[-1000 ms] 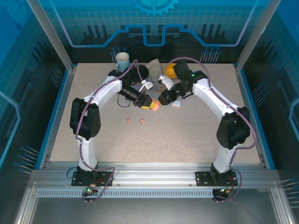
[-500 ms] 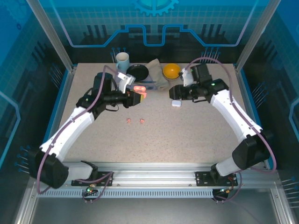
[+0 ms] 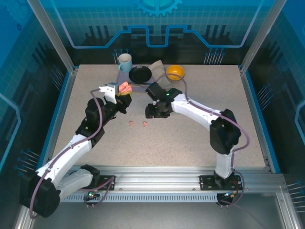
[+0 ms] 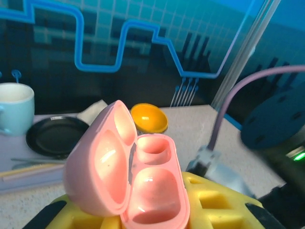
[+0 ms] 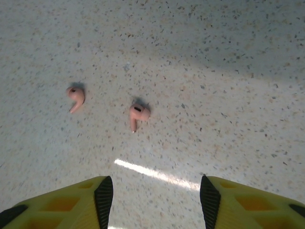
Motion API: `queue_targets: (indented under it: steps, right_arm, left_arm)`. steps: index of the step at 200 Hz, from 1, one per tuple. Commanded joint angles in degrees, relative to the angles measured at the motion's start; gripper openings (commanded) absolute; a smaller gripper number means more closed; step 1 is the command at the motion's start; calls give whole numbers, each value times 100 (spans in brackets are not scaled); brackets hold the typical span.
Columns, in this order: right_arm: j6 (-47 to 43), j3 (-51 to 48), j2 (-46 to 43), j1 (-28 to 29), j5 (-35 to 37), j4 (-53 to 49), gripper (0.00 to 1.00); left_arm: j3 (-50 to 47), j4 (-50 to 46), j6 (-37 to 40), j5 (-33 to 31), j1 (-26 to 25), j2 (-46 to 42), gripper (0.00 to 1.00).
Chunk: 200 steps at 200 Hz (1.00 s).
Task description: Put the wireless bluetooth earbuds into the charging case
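The salmon-pink charging case [image 4: 145,188] stands open with its lid swung left and both wells empty. My left gripper [image 4: 152,222] is shut on its base between yellow fingers [image 4: 214,200] and holds it above the table, left of centre; from above the case [image 3: 124,87] shows on top of the left gripper [image 3: 125,98]. Two salmon-pink earbuds [image 5: 75,97] [image 5: 138,114] lie loose on the speckled table, apart from each other. My right gripper [image 5: 157,196] hangs open well above the table, a short way behind them, with nothing between its fingers. From above, the right gripper [image 3: 153,112] sits right of and behind the earbuds [image 3: 131,123] [image 3: 145,124].
Along the back edge stand a pale mug [image 3: 125,61], a black plate [image 3: 140,73], a grey cloth [image 3: 158,68] and an orange bowl [image 3: 175,72]. The right arm [image 3: 195,107] stretches across the table's middle.
The left arm drew back to the left, still holding the open case. The right gripper came down closer to the pink earbuds and opened a little wider.
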Motion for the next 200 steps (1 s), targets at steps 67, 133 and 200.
queue_targets:
  steps: [67,133,200]
  right_arm:
    - [2068,983,1287,538,1016,-694,55]
    - [858,2085,2019,708,375,-356,54]
    - [1228,2539,2276,670,1099,-1381,54]
  left_arm:
    - [-1401,1516,-237,-924,10,-997,0]
    - [-1555,1308,359,271,398,-1303,0]
    - [-1317,1282,325,326,545,-974,0]
